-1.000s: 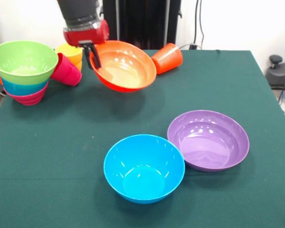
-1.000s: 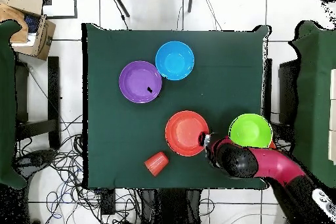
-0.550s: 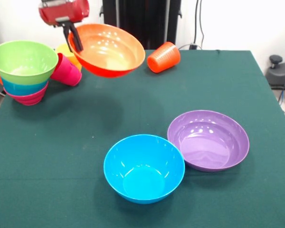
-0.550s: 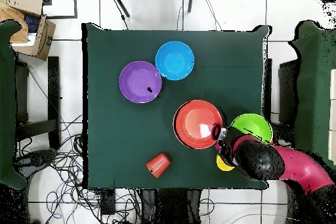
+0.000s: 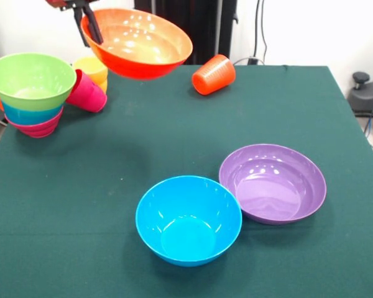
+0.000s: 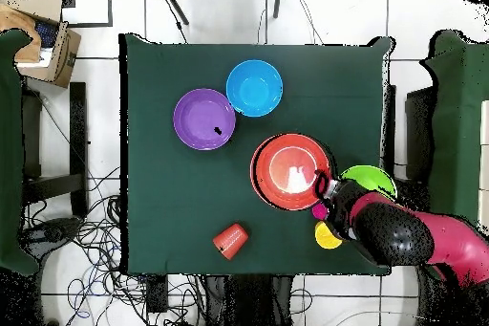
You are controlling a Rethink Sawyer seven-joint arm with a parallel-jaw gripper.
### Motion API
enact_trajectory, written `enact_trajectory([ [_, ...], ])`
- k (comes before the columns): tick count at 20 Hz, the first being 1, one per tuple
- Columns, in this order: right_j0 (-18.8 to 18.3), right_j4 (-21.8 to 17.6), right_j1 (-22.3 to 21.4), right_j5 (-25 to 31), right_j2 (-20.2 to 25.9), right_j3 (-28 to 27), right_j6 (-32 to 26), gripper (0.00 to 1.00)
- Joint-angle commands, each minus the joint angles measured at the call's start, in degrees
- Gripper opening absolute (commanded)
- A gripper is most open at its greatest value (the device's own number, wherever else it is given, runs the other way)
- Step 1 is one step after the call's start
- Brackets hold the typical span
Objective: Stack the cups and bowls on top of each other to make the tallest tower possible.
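Orange bowl (image 5: 138,42) is hanging tilted in the air, because the gripper (image 5: 86,18) is clamping its rim from one side. It is sitting high, near the tower (image 5: 30,92) with the green bowl (image 5: 31,79) on top, probably to land there.

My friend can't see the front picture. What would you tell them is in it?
The end effector holds a big orange bowl in the air above a green table. A blue bowl and a purple bowl sit in front.
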Motion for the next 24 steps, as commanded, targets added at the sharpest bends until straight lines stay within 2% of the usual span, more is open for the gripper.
enact_trajectory([
  [1, -2.07, 1.84, -2.0, 9.4, 8.21, 5.81, -10.04, 0.0],
  [6, -6.6, 1.04, -3.41, 11.06, 11.5, 8.45, -11.92, 0.0],
  [11, -11.03, -2.98, -3.17, 12.55, 12.84, 10.41, -14.89, 0.0],
  [17, -13.28, -7.33, -1.22, 14.07, 12.55, 10.19, -16.78, 0.0],
  [24, -15.18, -9.66, -0.21, 15.97, 13.05, 9.71, -17.7, 0.0],
])
